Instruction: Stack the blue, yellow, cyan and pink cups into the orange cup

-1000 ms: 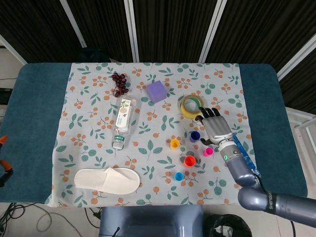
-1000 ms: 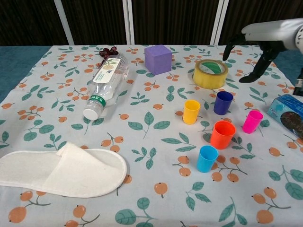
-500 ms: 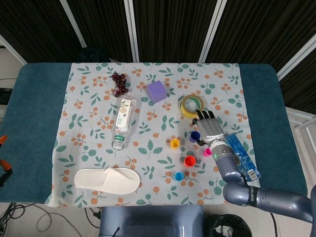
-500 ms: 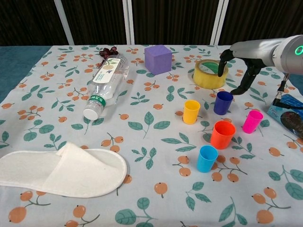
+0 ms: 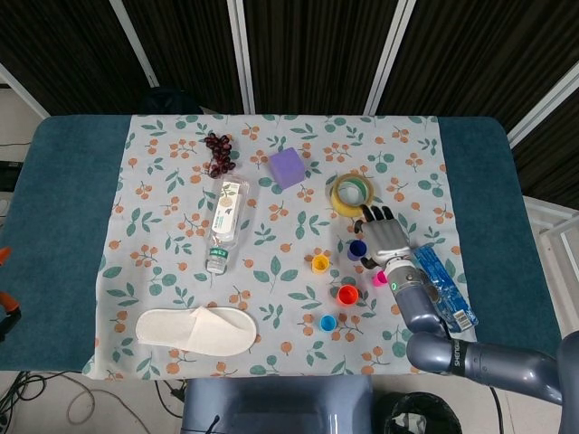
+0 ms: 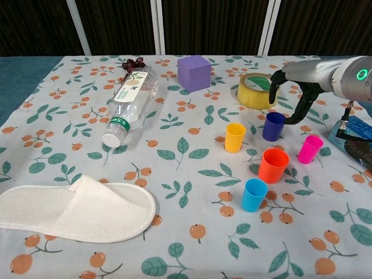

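Right hand (image 6: pixel 293 87) hovered over the blue cup (image 6: pixel 274 126), fingers spread and curved down, holding nothing. Orange cup (image 6: pixel 273 165) stood just nearer, yellow cup (image 6: pixel 235 137) to its left, pink cup (image 6: pixel 310 149) right, cyan cup (image 6: pixel 254 195) nearest. Left hand partly seen at the left edge.
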You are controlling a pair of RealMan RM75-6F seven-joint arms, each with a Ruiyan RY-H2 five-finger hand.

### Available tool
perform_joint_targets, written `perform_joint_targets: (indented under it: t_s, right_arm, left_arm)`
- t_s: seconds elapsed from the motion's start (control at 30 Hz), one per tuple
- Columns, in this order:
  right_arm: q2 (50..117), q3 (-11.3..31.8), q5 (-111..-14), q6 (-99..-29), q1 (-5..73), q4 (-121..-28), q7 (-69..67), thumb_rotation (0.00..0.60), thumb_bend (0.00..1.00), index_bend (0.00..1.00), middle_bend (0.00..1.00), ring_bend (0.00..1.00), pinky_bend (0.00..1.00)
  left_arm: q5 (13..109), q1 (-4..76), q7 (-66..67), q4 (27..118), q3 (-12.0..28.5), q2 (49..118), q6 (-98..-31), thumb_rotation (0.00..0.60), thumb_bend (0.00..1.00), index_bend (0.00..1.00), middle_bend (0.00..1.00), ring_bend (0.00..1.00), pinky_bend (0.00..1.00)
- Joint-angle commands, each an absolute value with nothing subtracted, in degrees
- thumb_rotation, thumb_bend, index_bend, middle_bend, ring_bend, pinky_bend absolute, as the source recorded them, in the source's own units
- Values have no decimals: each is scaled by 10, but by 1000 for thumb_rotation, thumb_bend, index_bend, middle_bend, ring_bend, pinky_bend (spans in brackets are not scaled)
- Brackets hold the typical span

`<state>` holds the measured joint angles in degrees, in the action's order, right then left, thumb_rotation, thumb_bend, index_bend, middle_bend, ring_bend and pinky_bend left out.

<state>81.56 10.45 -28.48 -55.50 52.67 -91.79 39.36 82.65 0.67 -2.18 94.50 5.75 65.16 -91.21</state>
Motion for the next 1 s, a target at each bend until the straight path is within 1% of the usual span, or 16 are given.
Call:
perform_joint_targets:
  t_s: [0.03,0.4,0.7,1.0]
  right_arm:
    - [823,100,-289,-553,526,-909,388,600,341,346,0,0,11]
    - [844,95,-301,-541,525,-880,369,600,341,367,0,0,11]
    - [847,94,-299,-537,529,-871,367,600,341,377,0,0,11]
    - [849,93,-288,-533,533,-863,369,600,341,409,0,0,11]
  left_arm:
    - [826,7,-22,945,58,652,-912,600,814,129,30,18,76]
    - [824,7,-23,945,58,650,-910,600,814,129,30,18,76]
    - [822,7,-23,945,59,650,-909,600,814,129,30,18,76]
    - [821,7,-21,946,59,649,-909,600,814,138,30,18,76]
